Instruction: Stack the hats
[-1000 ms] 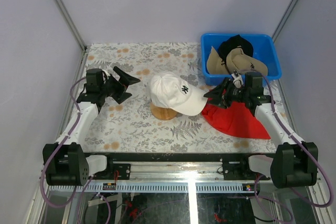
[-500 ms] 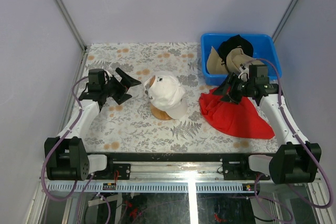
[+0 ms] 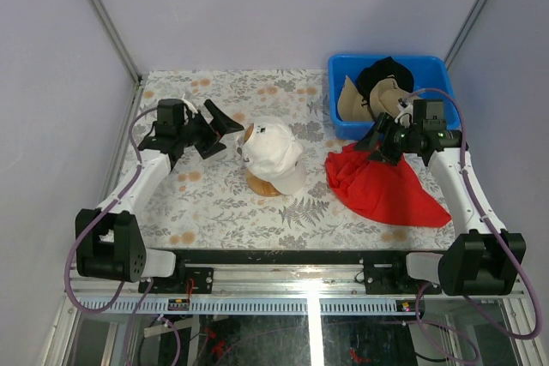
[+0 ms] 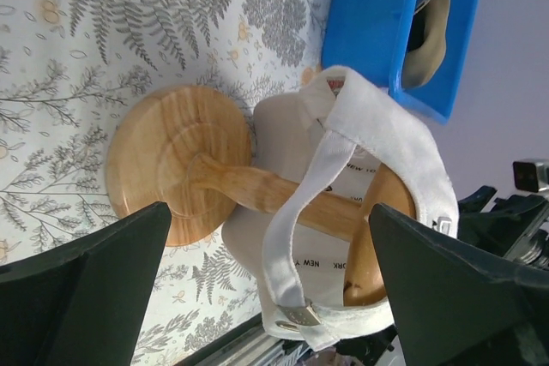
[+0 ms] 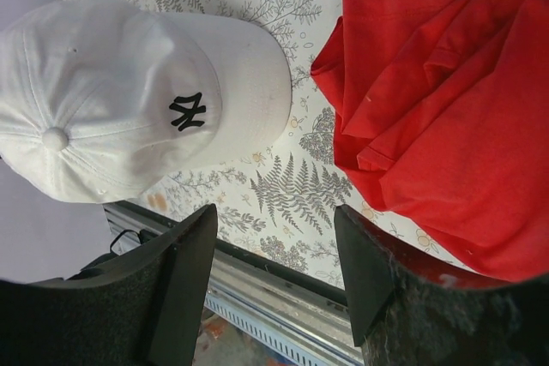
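A white cap [image 3: 274, 152] sits on a round-topped wooden stand [image 3: 264, 184] at mid-table, brim toward the near edge. A black cap [image 3: 384, 75] and two tan caps [image 3: 347, 105] [image 3: 412, 109] lie in the blue bin [image 3: 433, 66] at the back right. My left gripper [image 3: 220, 124] is open and empty, just left of the white cap. Its wrist view shows the cap's back strap [image 4: 296, 212] and the stand [image 4: 171, 165] between the fingers. My right gripper [image 3: 377, 139] is open and empty, above the red cloth and right of the white cap [image 5: 129, 100].
A crumpled red cloth [image 3: 386, 184] lies right of the stand, in front of the bin; it also shows in the right wrist view [image 5: 455, 100]. The bin's wall [image 4: 377, 15] stands beyond the cap. Grey walls enclose the floral tabletop [image 3: 214, 203].
The white cap turned on the stand, its brim swinging from the right toward the near edge. The right gripper drew back toward the bin. The left gripper moved closer to the cap.
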